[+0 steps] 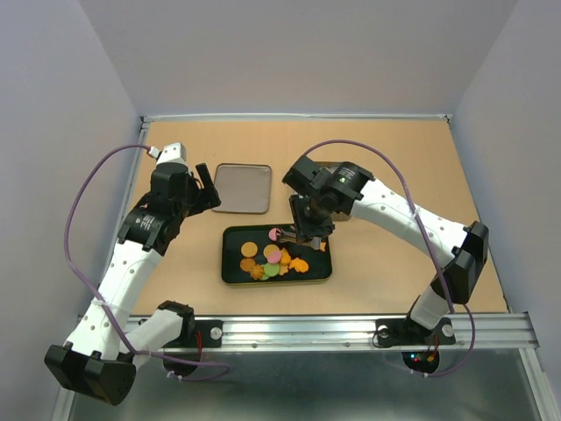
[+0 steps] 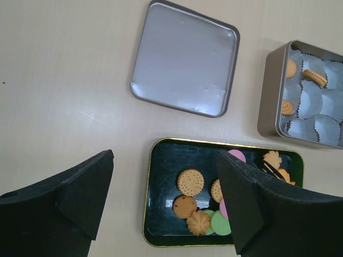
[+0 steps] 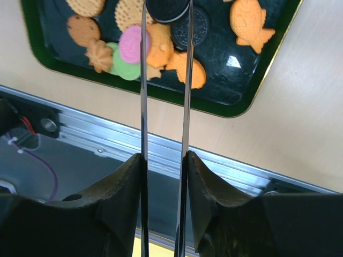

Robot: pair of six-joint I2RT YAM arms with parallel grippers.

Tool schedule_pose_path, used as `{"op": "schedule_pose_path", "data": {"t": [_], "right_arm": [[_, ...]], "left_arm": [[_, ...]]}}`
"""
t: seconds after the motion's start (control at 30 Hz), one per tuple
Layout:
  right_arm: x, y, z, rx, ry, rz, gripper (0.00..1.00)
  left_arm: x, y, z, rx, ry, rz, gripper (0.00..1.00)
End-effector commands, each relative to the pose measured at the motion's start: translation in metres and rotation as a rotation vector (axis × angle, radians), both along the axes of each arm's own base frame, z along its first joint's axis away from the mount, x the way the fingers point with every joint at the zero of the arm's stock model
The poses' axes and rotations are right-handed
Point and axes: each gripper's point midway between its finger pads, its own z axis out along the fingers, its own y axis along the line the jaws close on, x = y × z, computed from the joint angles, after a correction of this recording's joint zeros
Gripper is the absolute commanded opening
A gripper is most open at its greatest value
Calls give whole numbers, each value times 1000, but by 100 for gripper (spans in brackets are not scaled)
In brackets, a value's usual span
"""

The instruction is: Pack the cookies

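Note:
Several cookies [image 1: 272,256], round orange-brown, pink, green and orange shaped ones, lie in a black gold-rimmed tray [image 1: 230,272]. My right gripper [image 1: 308,230] hangs over the tray's right part, shut on thin metal tongs [image 3: 142,80]. The tong tips pinch a dark sandwich cookie [image 3: 166,9] just above the pile. A second dark cookie [image 3: 195,29] and a fish cookie [image 3: 250,21] lie beside it. My left gripper [image 2: 163,166] is open and empty, to the left of the silver lid beyond the tray.
A silver lid [image 2: 185,56] lies upside down beyond the tray. A metal tin [image 2: 268,96] lined with white paper cups [image 2: 313,99] stands at the right, a few cookies [image 2: 313,76] in its cups. The metal rail [image 3: 107,134] runs just below the tray.

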Motion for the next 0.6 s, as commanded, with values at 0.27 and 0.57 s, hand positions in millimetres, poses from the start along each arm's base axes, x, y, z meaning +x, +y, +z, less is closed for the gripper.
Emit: {"op": "schedule_pose_path", "data": {"t": [0.27,0.57], "right_arm": [[47,4,60,-11,-237,-38,25],[131,-71,90,-66,-367,-251,25]], "left_arm": [[9,-1,19,12,-51,-5,88],[9,0,28,18,-62,-10,88]]}}
